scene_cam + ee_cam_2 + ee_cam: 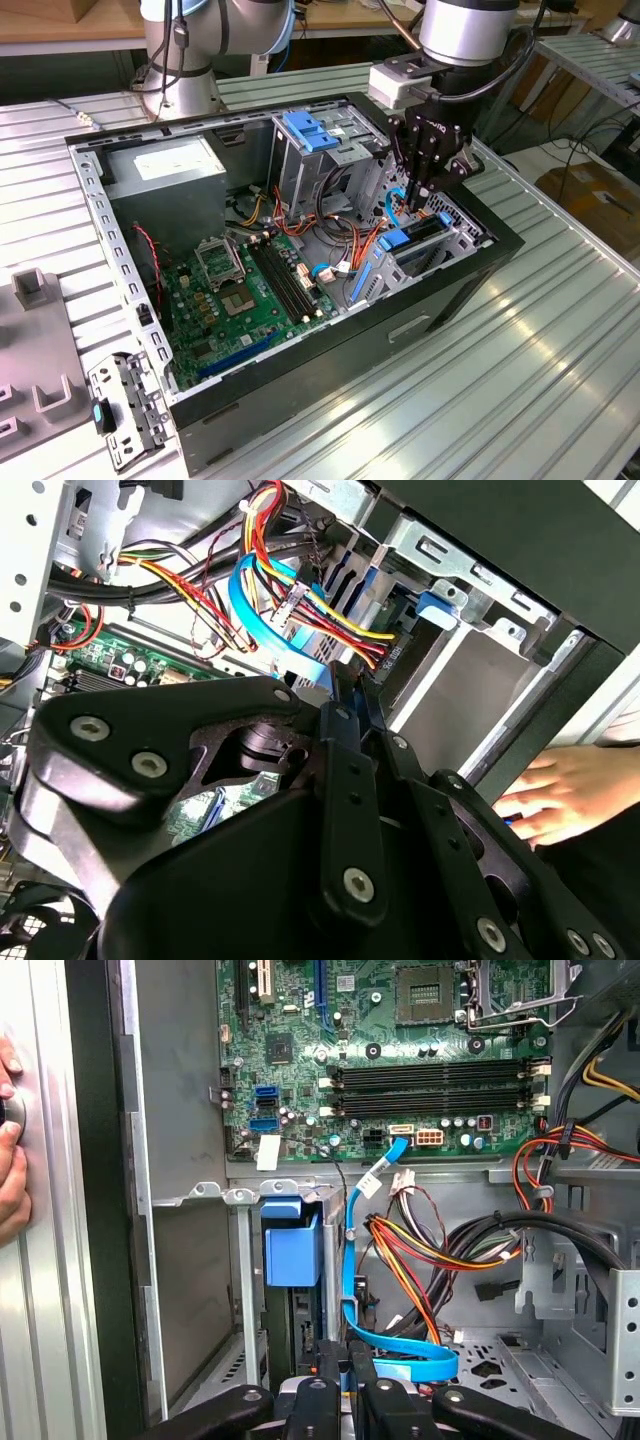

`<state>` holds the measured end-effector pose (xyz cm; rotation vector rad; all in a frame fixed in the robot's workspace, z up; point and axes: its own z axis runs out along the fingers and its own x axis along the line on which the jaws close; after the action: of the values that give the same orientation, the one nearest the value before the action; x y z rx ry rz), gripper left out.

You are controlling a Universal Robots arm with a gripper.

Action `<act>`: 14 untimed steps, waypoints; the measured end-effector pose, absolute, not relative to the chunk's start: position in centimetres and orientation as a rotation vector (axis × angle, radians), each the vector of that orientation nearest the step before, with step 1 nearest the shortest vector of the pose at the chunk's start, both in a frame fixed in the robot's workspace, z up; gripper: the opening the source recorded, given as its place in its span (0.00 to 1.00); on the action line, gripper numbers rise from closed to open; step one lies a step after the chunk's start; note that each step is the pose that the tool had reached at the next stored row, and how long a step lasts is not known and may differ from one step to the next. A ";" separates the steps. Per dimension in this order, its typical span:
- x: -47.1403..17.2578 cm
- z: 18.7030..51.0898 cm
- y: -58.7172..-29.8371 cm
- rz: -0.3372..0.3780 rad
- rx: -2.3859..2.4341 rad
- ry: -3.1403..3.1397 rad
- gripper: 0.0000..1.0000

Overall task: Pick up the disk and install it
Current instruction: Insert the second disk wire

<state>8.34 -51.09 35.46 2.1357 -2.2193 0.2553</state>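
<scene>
Disk seated on edge in drive cage.
The disk (418, 238) is seen slotted upright in the metal drive cage (455, 228) at the corner of the open computer case (330, 350). Only its dark narrow edge and blue plastic carrier are shown; in the first wrist view the disk (292, 1248) is framed by the cage walls.

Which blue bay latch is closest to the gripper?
The lower latch, on the bay just below the gripper. The other latch tops the tall cage, toward the exterior view's left.
</scene>
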 end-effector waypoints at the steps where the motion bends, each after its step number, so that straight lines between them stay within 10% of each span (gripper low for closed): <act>1: 8.3 35.5 -51.1 0.255 2.136 -2.219 0.16; 14: 7.7 35.4 -52.9 0.192 2.177 -2.271 0.16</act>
<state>7.72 -52.85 35.44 2.1774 -2.2712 0.1920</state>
